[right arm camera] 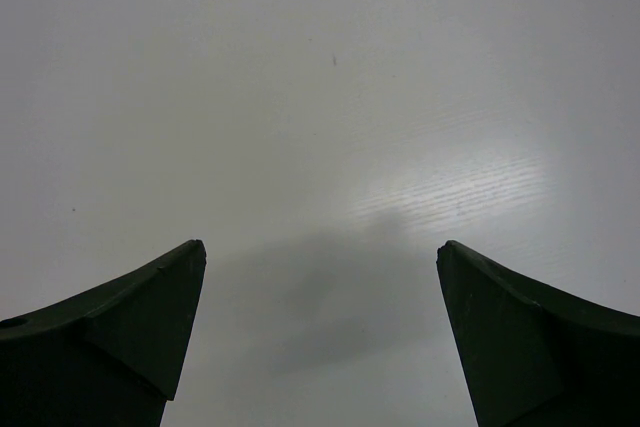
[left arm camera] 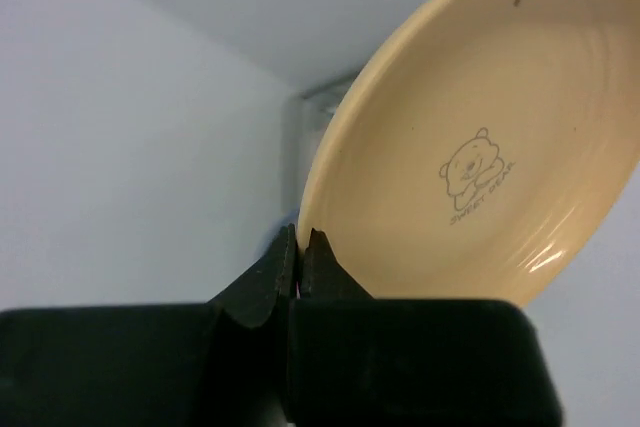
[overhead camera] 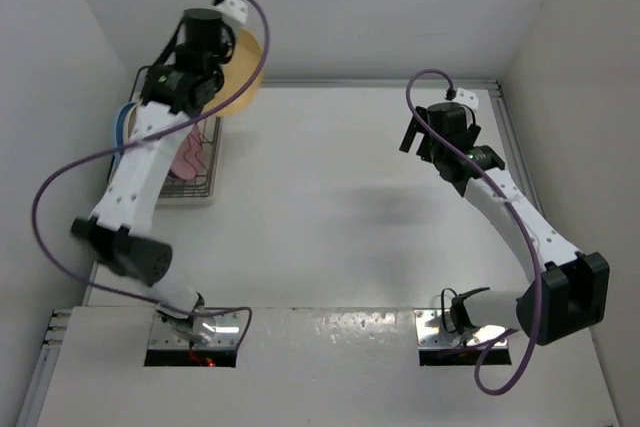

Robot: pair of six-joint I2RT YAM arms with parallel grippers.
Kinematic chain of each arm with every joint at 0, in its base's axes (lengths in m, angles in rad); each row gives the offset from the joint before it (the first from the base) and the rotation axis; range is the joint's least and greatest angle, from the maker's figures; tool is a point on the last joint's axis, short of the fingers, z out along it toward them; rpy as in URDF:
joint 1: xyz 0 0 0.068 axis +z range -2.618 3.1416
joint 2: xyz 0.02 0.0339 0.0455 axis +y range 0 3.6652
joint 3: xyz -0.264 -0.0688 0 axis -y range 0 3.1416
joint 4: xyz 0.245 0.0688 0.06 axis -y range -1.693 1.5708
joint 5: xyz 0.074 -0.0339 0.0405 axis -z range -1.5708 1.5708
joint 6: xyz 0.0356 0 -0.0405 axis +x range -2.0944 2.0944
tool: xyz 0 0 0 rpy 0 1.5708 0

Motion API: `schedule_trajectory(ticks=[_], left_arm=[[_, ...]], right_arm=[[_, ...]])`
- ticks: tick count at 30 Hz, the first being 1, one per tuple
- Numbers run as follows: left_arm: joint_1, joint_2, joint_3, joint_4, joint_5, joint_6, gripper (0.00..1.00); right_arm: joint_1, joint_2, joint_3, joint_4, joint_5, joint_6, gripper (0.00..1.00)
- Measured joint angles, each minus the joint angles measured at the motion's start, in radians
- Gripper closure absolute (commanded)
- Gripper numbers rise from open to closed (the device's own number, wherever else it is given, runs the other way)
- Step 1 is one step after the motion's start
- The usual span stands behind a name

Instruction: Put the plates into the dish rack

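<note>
Item under handling: the cream plate [overhead camera: 246, 72], raised off the table [overhead camera: 330, 197] at about eleven o'clock in the overhead view, tilted on edge just beyond the far end of the dish rack [overhead camera: 205, 162]. In the left wrist view its inner face and bear print [left arm camera: 476, 175] show toward one o'clock. The left gripper [left arm camera: 302, 247] is clamped on the plate's rim, jaws pressed together on the thin edge.

The rack lies along the table's nine-to-ten o'clock edge. A pink plate [overhead camera: 188, 157] and a blue plate [overhead camera: 124, 122] stand in it; other slots are hidden under the arm.

The right gripper [right arm camera: 320, 257] hangs at two o'clock with jaws wide apart, over bare table, holding nothing.

We judge the step to be carry-to-rack. The next move calls for turning the plate upright, aligning it with a free gap between tines, and lowering before release.
</note>
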Motion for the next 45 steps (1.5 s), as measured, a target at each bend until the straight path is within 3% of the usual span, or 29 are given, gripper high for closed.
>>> schedule_trajectory(ticks=[3, 6, 12, 18, 31, 45], left_arm=[[0.01, -0.219, -0.108, 0.169, -0.212, 0.122, 1.0], [0.035, -0.335, -0.206, 0.288, -0.355, 0.211, 1.0], [0.084, -0.32, -0.319, 0.368, -0.541, 0.295, 1.0], [0.058, -0.145, -0.378, 0.344, -0.538, 0.318, 1.0], [0.003, -0.137, -0.476, 0.433, -0.59, 0.425, 1.0], [-0.032, -0.003, -0.469, 0.439, -0.673, 0.536, 1.0]], right_arm=[[0.008, 0.04, 0.012, 0.032, -0.014, 0.0, 0.01], [0.015, 0.094, 0.042, 0.053, -0.029, 0.0, 0.01], [0.025, 0.163, 0.097, 0.073, -0.063, 0.0, 0.01], [0.029, 0.164, 0.107, 0.075, -0.068, 0.0, 0.01], [0.033, 0.138, 0.098, 0.069, -0.043, 0.005, 0.01], [0.033, 0.096, 0.072, 0.06, -0.037, 0.005, 0.01]])
